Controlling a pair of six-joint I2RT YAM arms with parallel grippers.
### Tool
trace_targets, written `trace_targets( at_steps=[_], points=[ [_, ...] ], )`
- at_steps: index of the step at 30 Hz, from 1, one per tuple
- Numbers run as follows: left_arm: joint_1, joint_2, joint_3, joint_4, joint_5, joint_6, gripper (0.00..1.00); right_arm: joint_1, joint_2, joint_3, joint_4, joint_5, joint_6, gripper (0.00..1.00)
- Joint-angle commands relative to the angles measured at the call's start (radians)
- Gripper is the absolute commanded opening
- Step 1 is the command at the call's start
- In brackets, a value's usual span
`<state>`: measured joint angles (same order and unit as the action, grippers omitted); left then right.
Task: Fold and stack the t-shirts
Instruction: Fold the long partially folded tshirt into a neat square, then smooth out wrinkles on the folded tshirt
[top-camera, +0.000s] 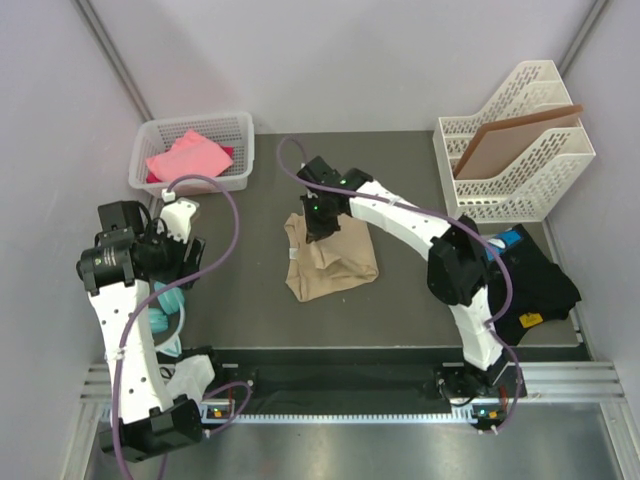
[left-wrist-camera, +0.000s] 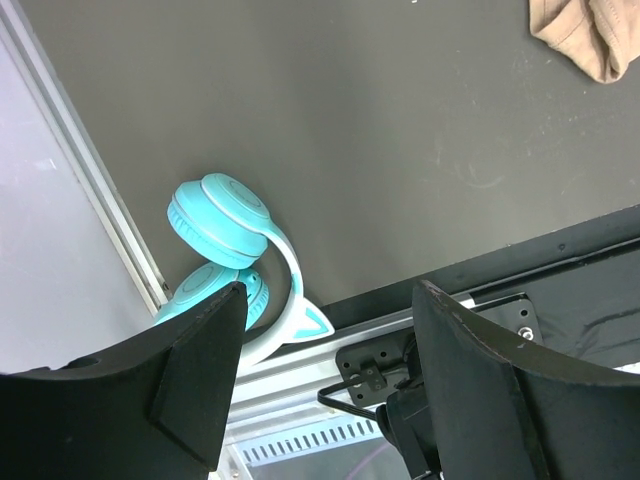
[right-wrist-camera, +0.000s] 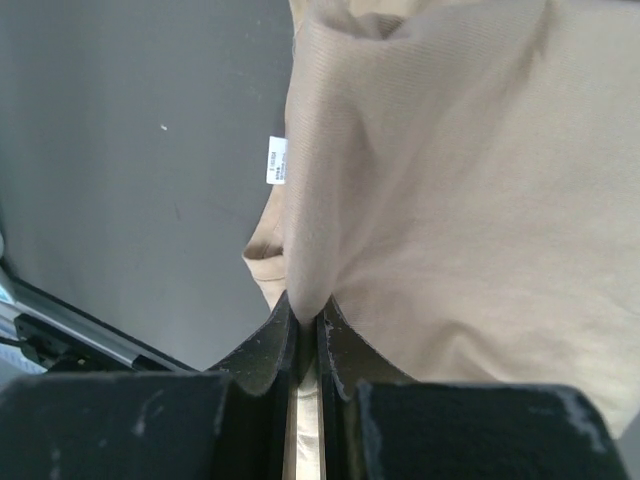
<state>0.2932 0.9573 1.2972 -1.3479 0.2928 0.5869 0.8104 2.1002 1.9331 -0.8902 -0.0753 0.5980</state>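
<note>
The right gripper (top-camera: 320, 225) is pinched shut on a raised fold of the tan shirt (top-camera: 335, 268), its fingers all but meeting with the cloth between them. The shirt lies mid-table as a loose, partly folded bundle. The pinch sits at its far left edge, so the bulk of the cloth spreads from the gripper toward the arm bases and a little to the right. Any fold or drag would likely have to run along that line. Its long axis is hard to call, as the bundle looks nearly square from above. The white label (right-wrist-camera: 277, 160) shows just left of the held fold, but I cannot tell whether the grip is on hem, sleeve or collar. The right arm is plainly the nearer. The left gripper (left-wrist-camera: 330, 305) hangs wide open and empty over the teal headphones (left-wrist-camera: 225, 225), well apart from the shirt. A pink shirt (top-camera: 188, 157) lies in the basket (top-camera: 240, 125) at far left. A black shirt (top-camera: 545, 285) lies at right, partly hidden by the right arm, with something blue beside it, perhaps another shirt.
</note>
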Motion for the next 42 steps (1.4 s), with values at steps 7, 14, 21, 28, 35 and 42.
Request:
trace_targets(
  at_steps=[7,14,21,28,35,42],
  points=[
    [0.006,-0.032,-0.026,0.026,-0.02,0.028,0.72,0.087,0.141,0.064,0.007,-0.014,0.031,0.0],
    [0.006,-0.034,-0.03,0.021,-0.006,0.024,0.72,0.128,0.25,0.128,0.024,-0.101,0.014,0.8],
    [0.004,-0.045,-0.055,0.02,-0.017,0.027,0.72,0.087,0.186,0.159,0.034,-0.199,-0.033,1.0],
    [0.004,-0.031,-0.026,0.012,-0.024,0.025,0.72,-0.079,0.011,-0.092,0.333,-0.474,0.054,1.0],
    [0.006,-0.012,0.001,-0.002,-0.038,0.011,0.72,-0.172,0.116,-0.062,0.457,-0.647,0.112,1.0],
    [0.004,0.003,0.001,0.001,-0.046,0.002,0.72,-0.183,0.26,-0.062,0.566,-0.747,0.197,1.0]
  ],
)
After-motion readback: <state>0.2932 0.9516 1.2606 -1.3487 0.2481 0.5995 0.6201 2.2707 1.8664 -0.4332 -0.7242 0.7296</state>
